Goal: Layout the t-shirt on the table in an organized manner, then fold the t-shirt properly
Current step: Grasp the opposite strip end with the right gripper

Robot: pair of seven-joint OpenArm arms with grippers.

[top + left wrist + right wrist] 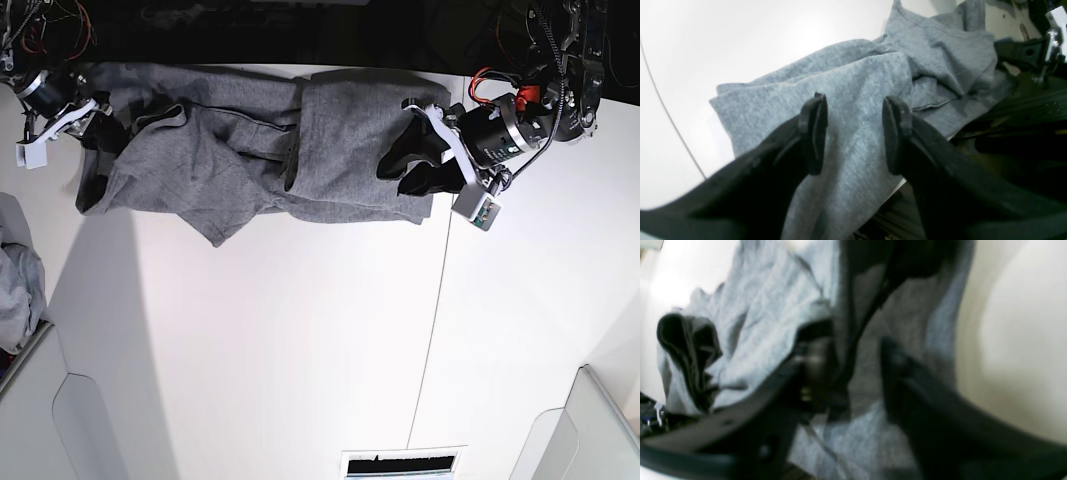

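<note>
The white table (300, 350) carries the t-shirt (250, 150) bunched along its far edge, stretched w/ an arm at each end, probably to pull it flat. The left gripper (853, 133) hovers spread over the cloth, pinching nothing. The right gripper (853, 373) is part open at the cloth; its jaws stand apart.

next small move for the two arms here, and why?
Probably close the right gripper on the shirt edge beneath it: its jaws stand apart over the cloth with nothing pinched. The shirt lies bunched and creased along the table edge, so it needs gripping before being pulled flat. The left gripper hovers spread over the cloth.
</note>
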